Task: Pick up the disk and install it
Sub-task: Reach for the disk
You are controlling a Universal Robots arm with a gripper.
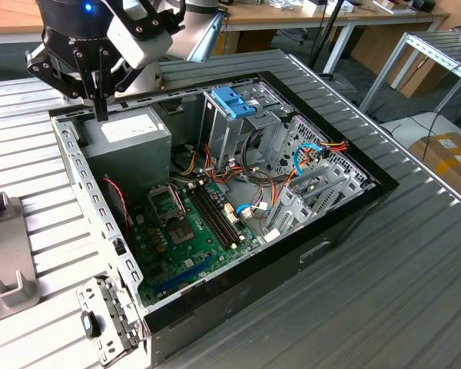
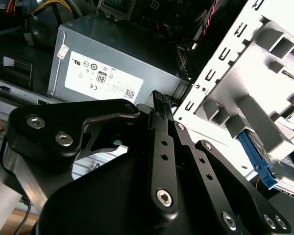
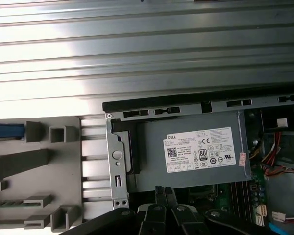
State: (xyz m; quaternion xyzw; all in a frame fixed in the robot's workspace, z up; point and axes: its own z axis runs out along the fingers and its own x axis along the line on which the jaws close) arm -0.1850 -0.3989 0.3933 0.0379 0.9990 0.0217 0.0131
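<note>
The disk [image 2: 258,159] sits in a light grey holder [image 2: 245,93] beside the computer case; one bright blue rail and a bit of its grey body show. In the first wrist view that blue rail [image 3: 7,131] shows edge-on in the same holder [image 3: 39,161]. My gripper [image 1: 101,111] hangs over the case's back corner, above the edge of the power-supply box [image 1: 131,134]. Its black fingers lie together, shut on nothing, in both wrist views [image 2: 159,98] [image 3: 162,191]. The disk is apart from the gripper, off to the side of the case.
The open case [image 1: 346,223] lies on a ribbed metal table, with a green motherboard [image 1: 192,223], loose cables and a metal drive cage topped by a blue bracket [image 1: 234,100]. Grey holder blocks [image 1: 11,288] stand at the exterior view's left.
</note>
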